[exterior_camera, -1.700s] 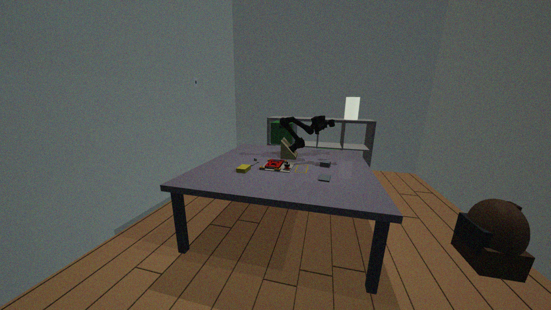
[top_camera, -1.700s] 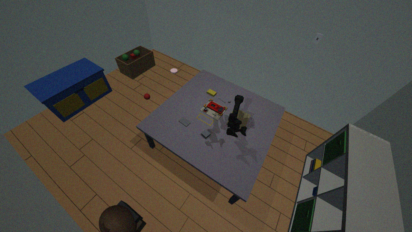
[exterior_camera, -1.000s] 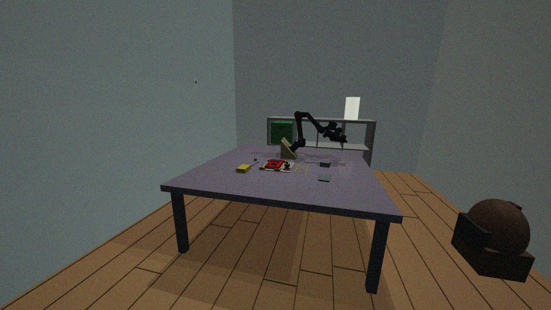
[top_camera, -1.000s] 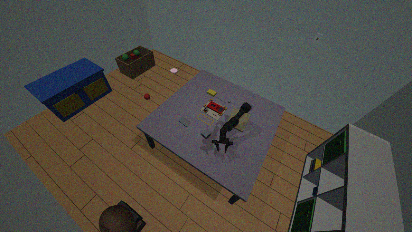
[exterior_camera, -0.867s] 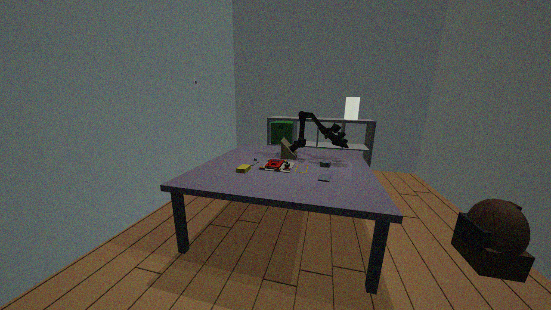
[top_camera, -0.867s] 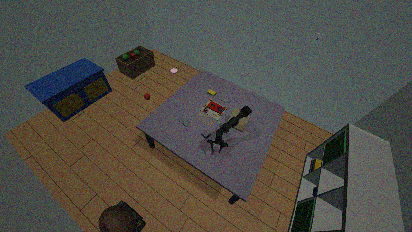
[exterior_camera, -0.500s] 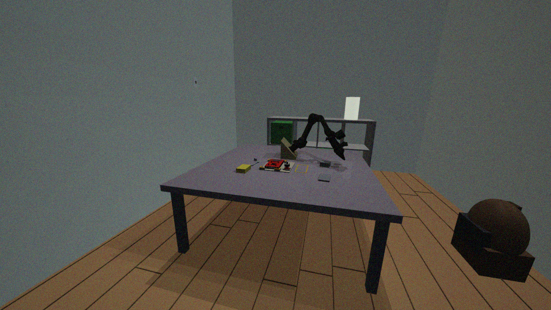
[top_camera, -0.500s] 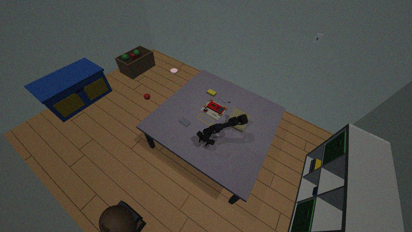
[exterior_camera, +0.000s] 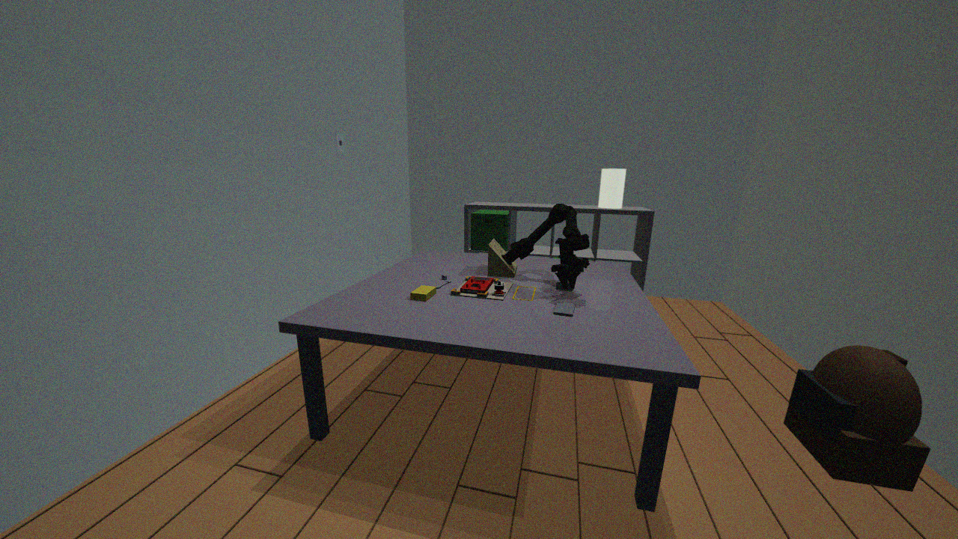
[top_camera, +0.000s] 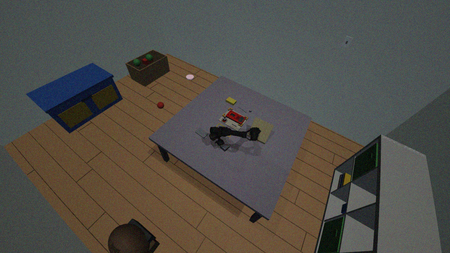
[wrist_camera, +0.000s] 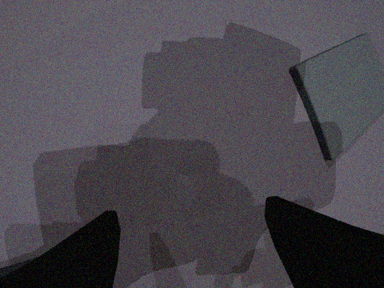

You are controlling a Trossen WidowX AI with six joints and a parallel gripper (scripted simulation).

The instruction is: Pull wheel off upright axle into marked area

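1. Here we are with the wheel [top_camera: 224, 119] [exterior_camera: 498, 287], a small dark disc as far as we can make it out, sitting up on its axle at one corner of the pale board [top_camera: 231, 124] [exterior_camera: 506, 297], beside the red block [top_camera: 236, 116] [exterior_camera: 477, 284]

2. And the hand [top_camera: 220, 141] [exterior_camera: 568, 285] [wrist_camera: 192, 216]? Fingers spread, pointing down over the surface [top_camera: 245, 176] [exterior_camera: 375, 314] [wrist_camera: 60, 80], nothing between them, and we have them apart from the wheel

3. On the scoreboard, we see no part of the job finished: the wheel is not off its axle, and the yellow outline [top_camera: 220, 125] [exterior_camera: 524, 287], which we take for the marked area, has no wheel inside it; the arm [top_camera: 236, 133] [exterior_camera: 536, 233] hides part of that outline from above

4. So, plenty left for us: get over the wheel, grip it, draw it straight up clear of the axle, carry it across, set it within the yellow lines, then open up and back off until we touch nothing

5. Up close, the wrist view gives us a greenish glassy tile [wrist_camera: 346, 88] with one dark edge, off to the side of the fingers, and plenty of shadow, but no wheel

6. Any writing, then? We find no brand, label or lettering we can read; the dim, grainy pictures leave the small marks on the red block too tiny to make out
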